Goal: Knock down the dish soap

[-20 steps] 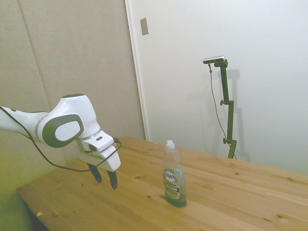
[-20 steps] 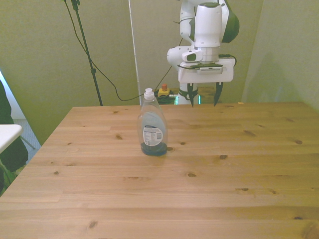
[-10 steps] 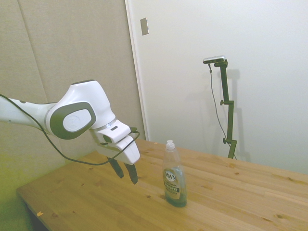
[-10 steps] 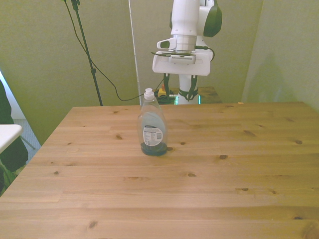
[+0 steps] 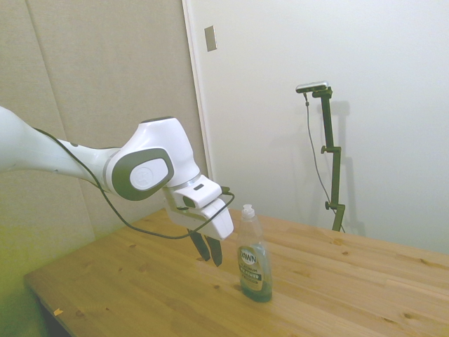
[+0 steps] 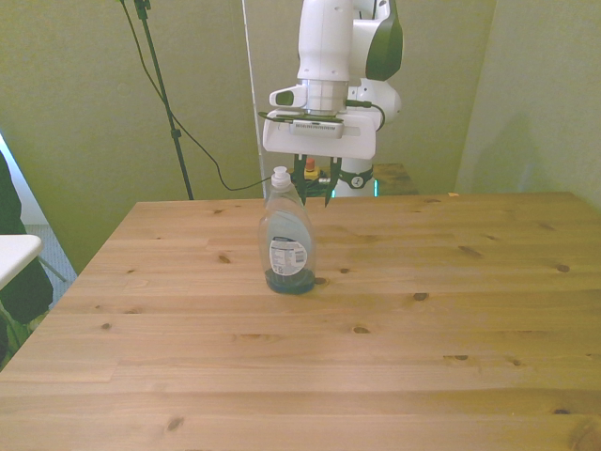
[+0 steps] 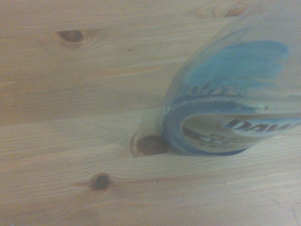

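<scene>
Dawn dish soap bottle (image 5: 254,261) stands upright on the wooden table (image 6: 394,357), toward the far side and a little to the front view's left of the middle, so nothing is knocked over yet. The gripper (image 5: 208,250) hangs just beside it on the robot's side, dark fingers slightly spread and pinching nothing, tips about level with the bottle's middle. I see no contact. The whole push remains, I'd judge.

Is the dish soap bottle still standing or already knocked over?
Upright: the dish soap stands on its base, cap up, on the table.
</scene>
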